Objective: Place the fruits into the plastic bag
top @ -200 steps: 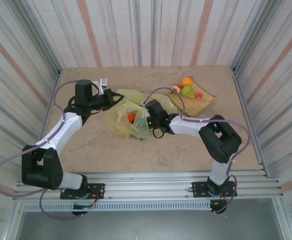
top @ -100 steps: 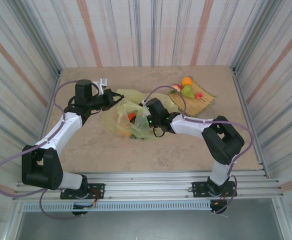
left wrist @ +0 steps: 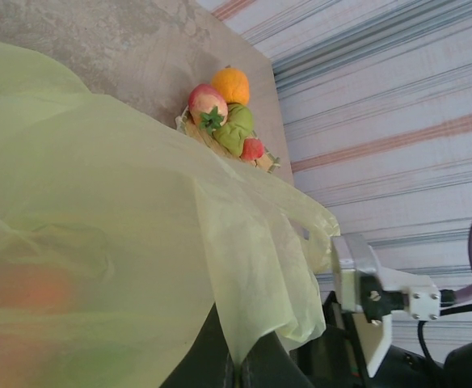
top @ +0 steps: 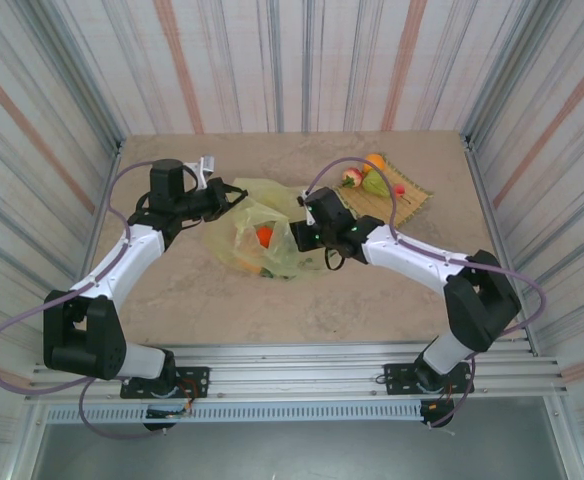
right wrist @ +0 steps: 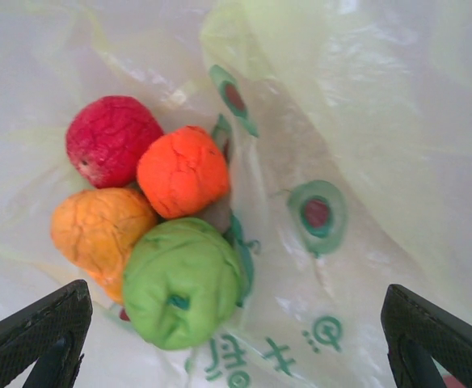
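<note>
A thin yellow-green bag (top: 282, 255) lies crumpled at the middle of the counter (top: 222, 310), its mouth open. The left hand (left wrist: 229, 368), fingers pressed together, pinches the bag's film at its far left edge and holds it lifted. The right hand (right wrist: 232, 323) hovers over the open mouth, fingers spread wide with nothing between them.

Four fruits rest inside the bag in a touching cluster: a red fruit (right wrist: 111, 139), an orange-red fruit (right wrist: 183, 170), a yellow-orange fruit (right wrist: 99, 230) and a green fruit (right wrist: 183, 281). Four more sit huddled on a woven mat (top: 404, 208) near the counter's far right corner: an orange (top: 374, 161), a pink fruit (top: 352, 177), a pear-shaped fruit (top: 375, 183) and a small red fruit (top: 399, 189).

The task looks about half done. What is left, most likely, is for the right hand to fetch the mat's four fruits while the left hand holds the bag open.

The bag carries a printed pattern of green rings with red centres and a few green characters. They are seen upside down on wrinkled film and cannot be read. No brand name is legible.
</note>
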You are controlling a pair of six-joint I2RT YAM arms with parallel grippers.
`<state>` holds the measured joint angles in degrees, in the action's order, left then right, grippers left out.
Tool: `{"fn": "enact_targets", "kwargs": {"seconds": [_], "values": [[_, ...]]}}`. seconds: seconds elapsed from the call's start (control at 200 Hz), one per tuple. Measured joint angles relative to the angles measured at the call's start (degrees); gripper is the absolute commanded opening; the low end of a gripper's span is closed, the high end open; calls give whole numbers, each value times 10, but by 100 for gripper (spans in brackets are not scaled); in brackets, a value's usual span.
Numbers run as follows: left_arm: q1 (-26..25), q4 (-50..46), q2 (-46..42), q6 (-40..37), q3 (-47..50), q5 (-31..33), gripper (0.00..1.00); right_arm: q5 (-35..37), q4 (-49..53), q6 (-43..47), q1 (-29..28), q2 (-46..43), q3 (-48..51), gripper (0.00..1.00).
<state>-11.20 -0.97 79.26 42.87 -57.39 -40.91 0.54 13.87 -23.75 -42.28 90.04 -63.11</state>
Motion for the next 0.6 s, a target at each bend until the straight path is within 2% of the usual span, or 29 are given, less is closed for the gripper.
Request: {"fn": "enact_targets", "kwargs": {"seconds": [0.18,0.601], "values": [[3,0,0,0,0,0,0,4,36,20,22,-45,6,92],[7,0,0,0,0,0,0,-109,140,78,59,-186,2,91]]}}
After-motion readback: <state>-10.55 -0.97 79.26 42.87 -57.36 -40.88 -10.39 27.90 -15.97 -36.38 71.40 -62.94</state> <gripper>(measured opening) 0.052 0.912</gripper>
